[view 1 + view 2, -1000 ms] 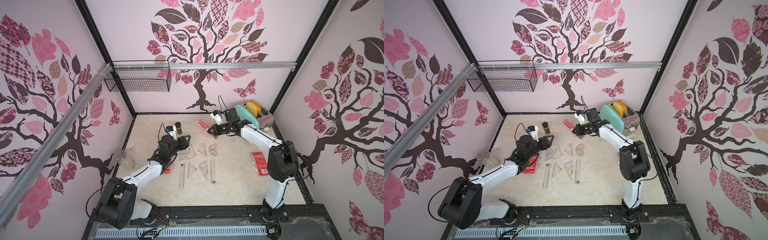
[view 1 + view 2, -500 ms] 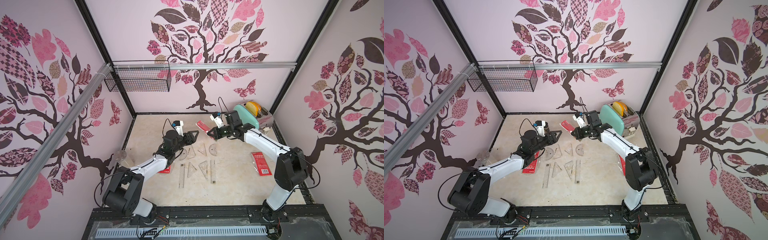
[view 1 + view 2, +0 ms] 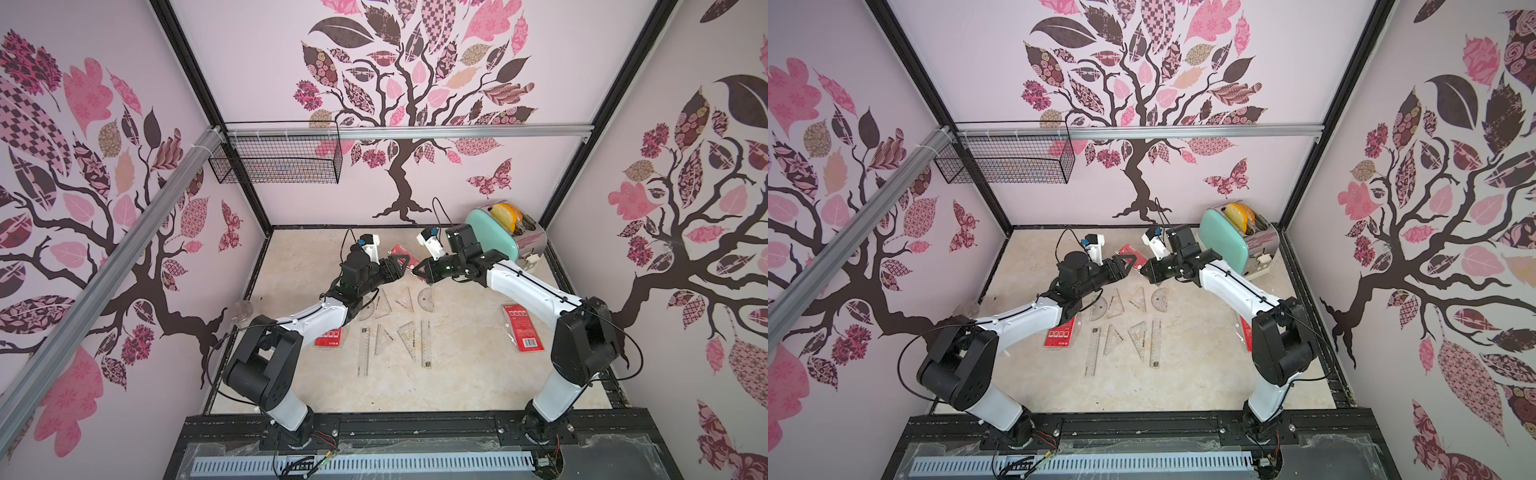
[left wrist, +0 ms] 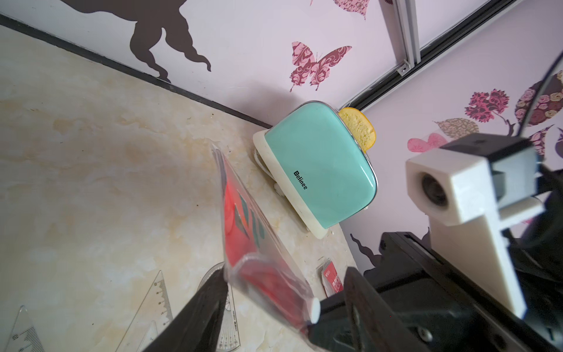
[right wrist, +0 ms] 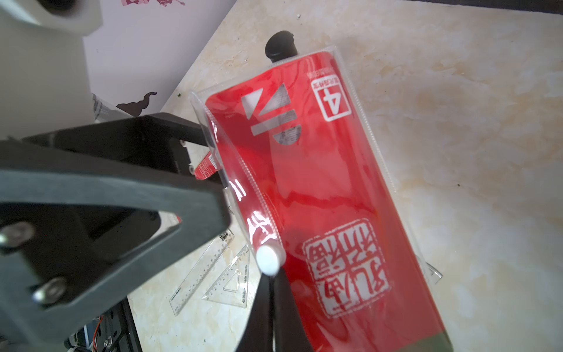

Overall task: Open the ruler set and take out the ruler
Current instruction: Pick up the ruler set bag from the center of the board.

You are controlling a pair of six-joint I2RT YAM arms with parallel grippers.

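The ruler set is a red card pouch in a clear sleeve with a white snap button. It is held off the table at the back centre. My right gripper is shut on its corner just below the button. My left gripper is open and straddles the same end of the ruler set, with one of its fingers against the clear flap's edge. In both top views the two grippers meet tip to tip. The red card hides any ruler inside.
Several loose clear rulers, set squares and protractors lie on the table in front. Two more red pouches lie there, one under the left arm and one at the right. A mint toaster stands back right, a black bottle behind the pouch.
My left gripper has risen a little and swung back and right until its open jaws straddle the pouch. The right gripper, still shut on it, has barely shifted.
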